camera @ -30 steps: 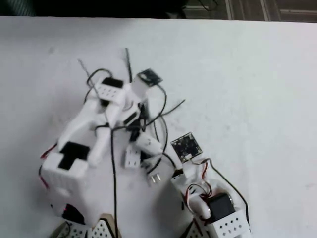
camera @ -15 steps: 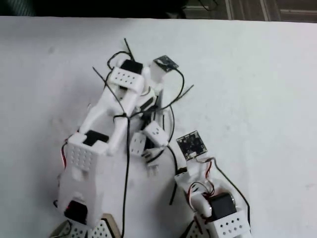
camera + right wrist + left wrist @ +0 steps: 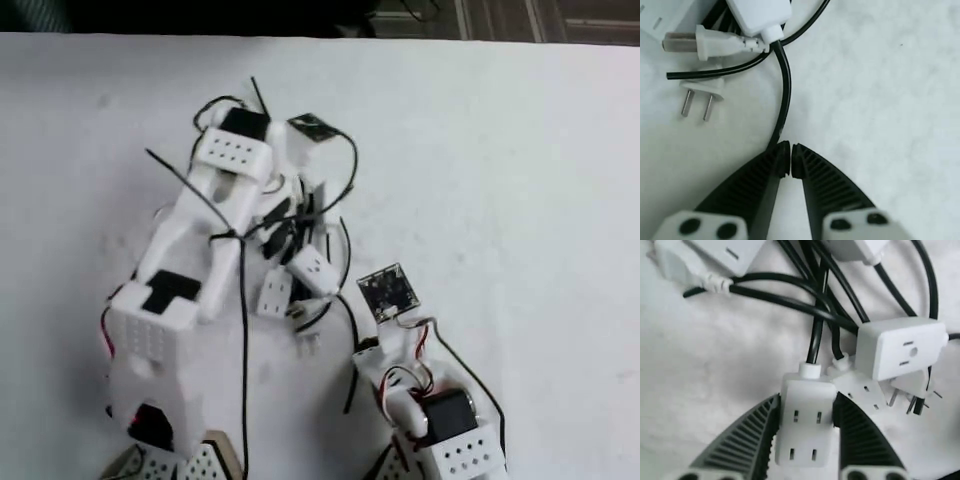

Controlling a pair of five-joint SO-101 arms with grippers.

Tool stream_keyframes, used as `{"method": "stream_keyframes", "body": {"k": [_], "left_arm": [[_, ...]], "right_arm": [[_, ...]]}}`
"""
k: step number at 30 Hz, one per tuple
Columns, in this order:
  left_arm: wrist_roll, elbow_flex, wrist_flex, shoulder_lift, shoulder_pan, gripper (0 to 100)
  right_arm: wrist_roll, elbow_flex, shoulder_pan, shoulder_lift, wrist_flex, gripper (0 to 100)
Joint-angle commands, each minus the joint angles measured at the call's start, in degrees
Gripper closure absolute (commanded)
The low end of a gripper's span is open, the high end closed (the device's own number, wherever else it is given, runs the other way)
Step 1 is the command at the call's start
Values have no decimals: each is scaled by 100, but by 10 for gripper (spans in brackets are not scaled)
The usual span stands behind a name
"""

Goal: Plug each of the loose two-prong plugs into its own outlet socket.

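Note:
My left gripper point(image 3: 806, 440) is shut on a white outlet socket point(image 3: 805, 422) with two pairs of slots, one dark finger point(image 3: 747, 440) against each side. Its black cable runs into a tangle with another white outlet socket point(image 3: 900, 347) and a pronged plug point(image 3: 912, 397) beside it. From above, the left arm point(image 3: 215, 215) leans over two more sockets point(image 3: 275, 292) point(image 3: 312, 268). A loose two-prong plug point(image 3: 702, 95) point(image 3: 308, 343) lies flat on the table. My right gripper point(image 3: 790, 160) is shut and empty, at the end of a black cable point(image 3: 785, 85), a short way from that plug.
A corded white plug point(image 3: 710, 42) and a white block point(image 3: 760, 15) lie just beyond the loose plug. Black cables point(image 3: 330, 215) loop around the sockets. The right arm point(image 3: 430, 420) sits at the near edge. White tabletop point(image 3: 520, 180) stretches to the right and far side.
The left arm swung away from the near edge, then slightly left, and the socket cluster shifted a little with it. The right arm's wrist turned slightly.

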Motion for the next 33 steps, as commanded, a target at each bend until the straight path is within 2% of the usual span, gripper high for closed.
{"method": "stream_keyframes", "body": {"k": [1, 7, 11, 17, 25, 28, 33], "left_arm": [[26, 1046, -273, -1068, -303, 978], [-440, 3807, -2101, -2255, -549, 977], [-519, 4721, -2769, -2659, -541, 928], [-484, 4747, -2681, -3204, -760, 717], [-492, 4765, -2048, -4787, -796, 691], [-519, 4774, -1785, -5429, -1262, 694], [-536, 5222, -1723, -6422, -2695, 695]], "right_arm": [[0, 62, 48, -57, 13, 978], [0, 62, 48, -57, 13, 976], [0, 62, 48, -57, 13, 974], [0, 44, 57, -57, -4, 974], [0, 35, 57, -57, -4, 974], [0, 35, 251, -57, -110, 974], [0, -316, 1323, -57, -400, 978]]}}
